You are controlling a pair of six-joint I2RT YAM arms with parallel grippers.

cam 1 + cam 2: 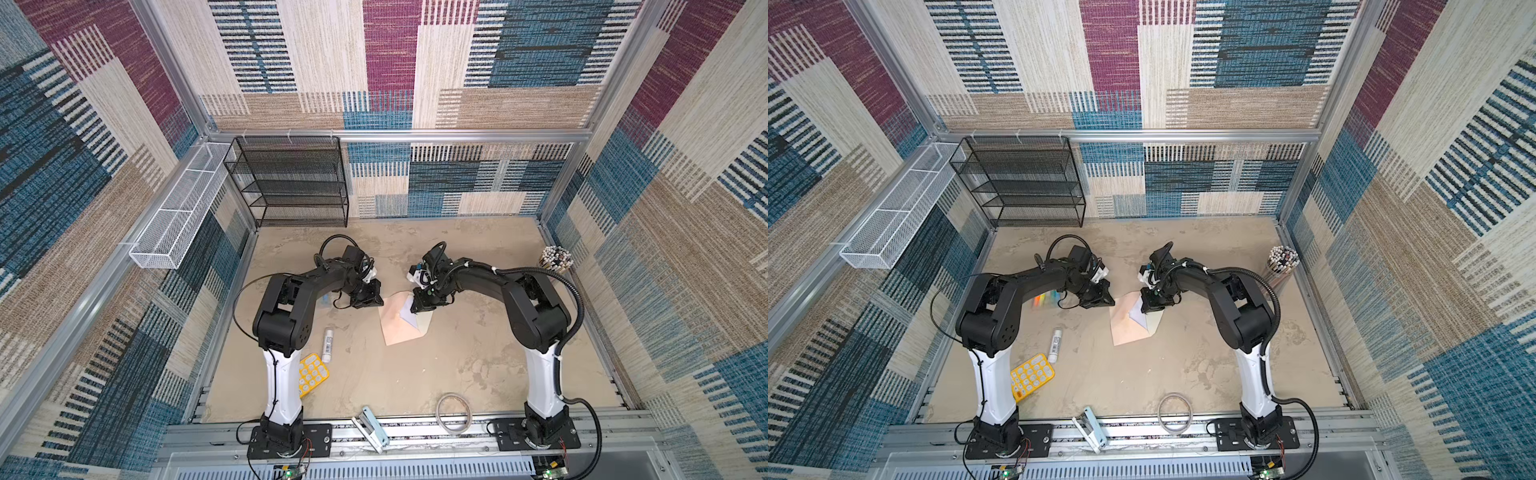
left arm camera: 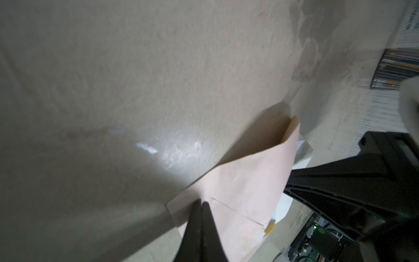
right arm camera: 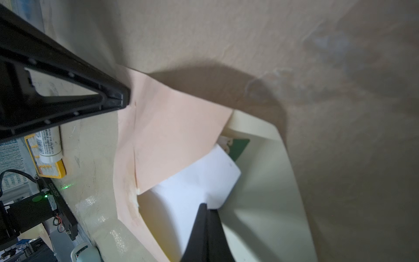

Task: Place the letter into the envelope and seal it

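Observation:
The peach-pink envelope [image 1: 395,328] lies mid-table in both top views, its cream flap [image 3: 267,181] folded open toward the right arm. The white letter [image 3: 192,188], with a green border corner [image 3: 239,147] showing, sits partly inside the envelope's mouth. My right gripper [image 3: 206,206] is shut on the letter's free edge, over the flap [image 1: 424,322]. My left gripper [image 2: 201,203] is shut on the far corner of the envelope [image 2: 249,181], which lies flat on the table there. In a top view the left gripper [image 1: 376,300] and right gripper [image 1: 415,309] face each other across the envelope.
A glue stick [image 1: 328,347] and a yellow calculator [image 1: 313,374] lie near the left arm, with highlighters [image 1: 1044,300] under it. A stapler [image 1: 372,428] and a tape ring [image 1: 454,413] sit at the front edge. A pencil cup [image 1: 556,257] stands at the right and a black mesh rack [image 1: 291,183] at the back.

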